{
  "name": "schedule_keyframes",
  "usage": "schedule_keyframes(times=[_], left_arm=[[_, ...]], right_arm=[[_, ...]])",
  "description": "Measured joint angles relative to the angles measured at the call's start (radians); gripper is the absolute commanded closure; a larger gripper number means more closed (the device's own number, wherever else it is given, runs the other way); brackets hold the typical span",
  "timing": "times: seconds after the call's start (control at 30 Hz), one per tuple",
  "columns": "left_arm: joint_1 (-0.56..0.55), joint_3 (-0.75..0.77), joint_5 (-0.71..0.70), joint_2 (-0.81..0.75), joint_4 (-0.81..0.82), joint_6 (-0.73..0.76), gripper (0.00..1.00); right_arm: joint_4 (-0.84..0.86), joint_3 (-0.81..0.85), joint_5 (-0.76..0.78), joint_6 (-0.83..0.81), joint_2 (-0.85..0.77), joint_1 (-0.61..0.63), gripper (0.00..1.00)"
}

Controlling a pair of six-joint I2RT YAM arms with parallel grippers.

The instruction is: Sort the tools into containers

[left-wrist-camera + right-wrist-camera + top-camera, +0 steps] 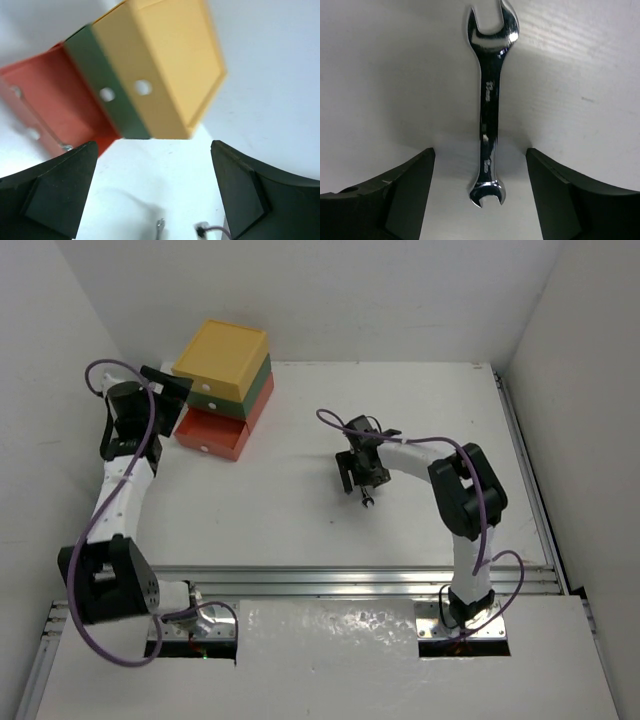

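A small silver open-ended wrench [489,115] is seen flat on the white table [580,75], ungripped, between the spread jaws of the right gripper [479,165]. The left gripper [154,150] is held open and empty beside the stacked yellow, green and red-orange drawers [165,70].

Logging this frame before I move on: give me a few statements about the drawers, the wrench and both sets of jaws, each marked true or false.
1. The yellow drawer tops the stack. True.
2. The right jaws are clamped on the wrench. False: they stand open on either side of it without touching it, and it lies flat on the table.
3. The red-orange drawer is at the bottom and juts out past the two above it. True.
4. The left jaws hold a screwdriver. False: they are open and empty, facing the drawer fronts.
5. The wrench is open-ended at both ends. True.
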Motion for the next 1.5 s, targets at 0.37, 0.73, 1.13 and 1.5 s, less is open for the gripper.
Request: schedule_keyframes(times=[0.37, 0.73, 1.13, 1.5], left_arm=[[0.015, -0.170, 0.122, -0.338, 0.000, 0.076, 0.06], [-0.427, -0.550, 0.180, -0.409, 0.190, 0.065, 0.06], [-0.730, -0.632, 0.186, -0.134, 0.668, -0.066, 0.17], [-0.810, -0.547, 0.176, -0.069, 0.748, -0.087, 1.00]], right_arm=[[-0.049, 0.165, -0.018, -0.050, 0.111, -0.007, 1.00], [0.127, -0.152, -0.175, -0.034, -0.122, 0.003, 1.00], [0.443, -0.454, -0.526, 0.065, -0.627, 0.065, 0.99], [0.465, -0.428, -0.542, 0.076, -0.671, 0.189, 0.97]])
